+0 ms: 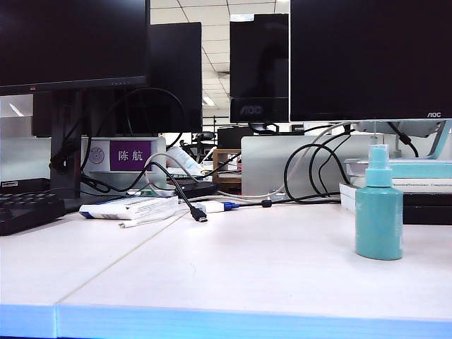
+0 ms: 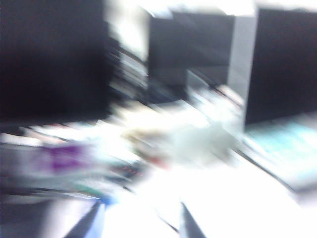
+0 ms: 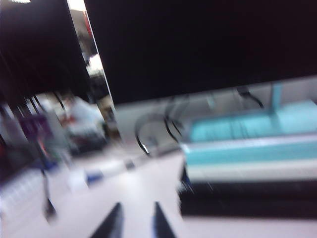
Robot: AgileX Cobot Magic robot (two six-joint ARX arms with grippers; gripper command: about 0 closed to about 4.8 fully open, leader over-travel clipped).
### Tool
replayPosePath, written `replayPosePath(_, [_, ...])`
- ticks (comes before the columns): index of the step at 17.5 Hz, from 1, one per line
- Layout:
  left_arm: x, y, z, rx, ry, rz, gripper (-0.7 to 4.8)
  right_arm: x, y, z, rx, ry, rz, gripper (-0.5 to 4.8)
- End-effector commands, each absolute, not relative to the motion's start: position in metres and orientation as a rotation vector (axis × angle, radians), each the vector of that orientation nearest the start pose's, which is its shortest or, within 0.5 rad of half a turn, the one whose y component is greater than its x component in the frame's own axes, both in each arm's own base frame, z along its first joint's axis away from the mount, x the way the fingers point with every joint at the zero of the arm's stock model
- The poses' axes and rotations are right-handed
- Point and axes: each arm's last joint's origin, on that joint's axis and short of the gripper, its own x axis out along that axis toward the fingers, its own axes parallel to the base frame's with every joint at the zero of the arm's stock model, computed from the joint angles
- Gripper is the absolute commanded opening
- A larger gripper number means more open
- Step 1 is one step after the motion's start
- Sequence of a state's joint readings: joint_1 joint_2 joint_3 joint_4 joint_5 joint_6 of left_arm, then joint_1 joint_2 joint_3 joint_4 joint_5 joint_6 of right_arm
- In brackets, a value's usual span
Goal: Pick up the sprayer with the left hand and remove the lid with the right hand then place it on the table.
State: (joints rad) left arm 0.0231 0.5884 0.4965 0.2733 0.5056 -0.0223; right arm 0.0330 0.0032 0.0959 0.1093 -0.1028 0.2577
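Note:
The teal sprayer (image 1: 378, 219) stands upright on the white table (image 1: 247, 261), at the right and near the front. Its lighter nozzle is on top, and the lid (image 1: 378, 159) shows only as a faint clear cover over it. Neither arm appears in the exterior view. The left wrist view is badly blurred. In it my left gripper (image 2: 141, 223) has its dark fingertips (image 2: 190, 224) wide apart over the table, with nothing between them. My right gripper (image 3: 137, 213) stands open by a narrow gap, also empty, above the table. Neither wrist view shows the sprayer.
Black monitors (image 1: 367, 56) line the back. A keyboard (image 1: 28, 208) lies at the left, with a white box (image 1: 131, 207) and cables with a plug (image 1: 200, 216) at mid-table. Stacked teal and white boxes (image 1: 424, 176) sit just behind the sprayer, and a purple name sign (image 1: 131, 155) stands behind.

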Motion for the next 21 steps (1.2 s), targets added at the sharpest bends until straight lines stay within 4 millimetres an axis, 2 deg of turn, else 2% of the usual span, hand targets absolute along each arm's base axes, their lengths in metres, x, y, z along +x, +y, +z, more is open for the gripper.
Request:
replayPosePath(1, [0.206, -0.019, 0.296, 0.04, -0.071, -0.84, 2.06, 0.09, 0.006, 0.233, 0.389, -0.237, 0.179, 1.87])
replayPosePath(2, [0.23, -0.026, 0.286, 0.013, -0.011, -0.912, 2.67, 0.094, 0.007, 0.24, 0.388, -0.204, 0.2, 1.93])
replayPosePath(3, [0.262, -0.043, 0.267, -0.032, 0.089, -1.0, 4.08, 0.104, 0.009, 0.25, 0.385, -0.138, 0.25, 2.71])
replayPosePath(4, [0.288, -0.067, 0.246, -0.045, 0.173, -1.082, 4.79, 0.118, 0.011, 0.258, 0.384, -0.057, 0.309, 3.18])
replayPosePath(5, [0.309, -0.108, 0.22, -0.005, 0.225, -1.212, 4.79, 0.138, 0.014, 0.262, 0.364, 0.043, 0.367, 4.01])
replayPosePath(6, [0.316, -0.124, 0.21, 0.013, 0.241, -1.256, 4.79, 0.148, 0.016, 0.261, 0.358, 0.102, 0.392, 4.62])
replayPosePath(8, [0.324, -0.174, 0.187, 0.092, 0.267, -1.298, 4.79, 0.174, 0.017, 0.242, 0.386, 0.274, 0.411, 4.79])
replayPosePath(10, [0.321, -0.19, 0.185, 0.149, 0.243, -1.288, 4.79, 0.184, 0.017, 0.229, 0.387, 0.357, 0.424, 4.79])
replayPosePath(12, [0.316, -0.2, 0.187, 0.208, 0.179, -1.326, 4.79, 0.187, 0.016, 0.224, 0.37, 0.381, 0.412, 4.79])
replayPosePath(17, [0.329, -0.249, 0.168, 0.122, 0.261, -1.542, 4.79, 0.189, 0.011, 0.231, 0.362, 0.307, 0.41, 4.79])
replayPosePath(19, [0.331, -0.263, 0.16, 0.104, 0.299, -1.609, 4.79, 0.189, 0.008, 0.232, 0.367, 0.301, 0.411, 4.79])
replayPosePath(21, [0.327, -0.285, 0.146, 0.1, 0.325, -1.675, 4.79, 0.189, 0.008, 0.233, 0.368, 0.298, 0.424, 4.79])
